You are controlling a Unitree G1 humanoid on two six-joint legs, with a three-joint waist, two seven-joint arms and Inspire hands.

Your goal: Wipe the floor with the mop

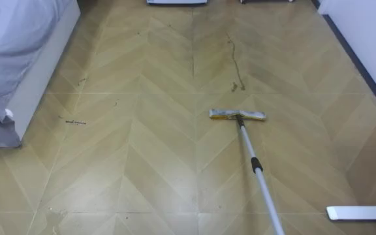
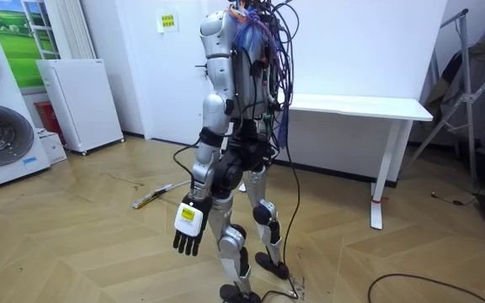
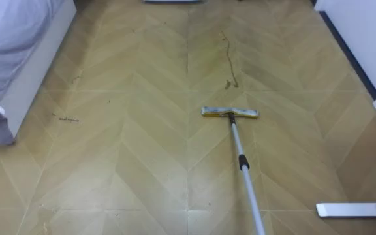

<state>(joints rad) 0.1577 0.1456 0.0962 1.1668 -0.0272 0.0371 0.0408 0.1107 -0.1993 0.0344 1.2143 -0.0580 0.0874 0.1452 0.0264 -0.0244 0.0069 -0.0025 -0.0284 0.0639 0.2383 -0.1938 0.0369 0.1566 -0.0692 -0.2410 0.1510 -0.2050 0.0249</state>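
– Silver-poled flat mop (image 1: 256,166), how many?
– One, its yellowish head flat on the tan herringbone wood floor (image 1: 142,150), near one dark squiggly mark (image 1: 235,65).
– Left robot hand (image 2: 189,231)?
– Hangs loosely unclenched beside the thigh, holding nothing.

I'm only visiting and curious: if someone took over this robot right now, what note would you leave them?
Left robot hand: hangs at the robot's side, fingers relaxed, holding nothing.
Flat mop: head flat on the wood floor, pole running back toward the robot's right side.
Done: no cleaned patch can be made out.
Left: a dark streak just beyond the mop head, and small debris near the bed.
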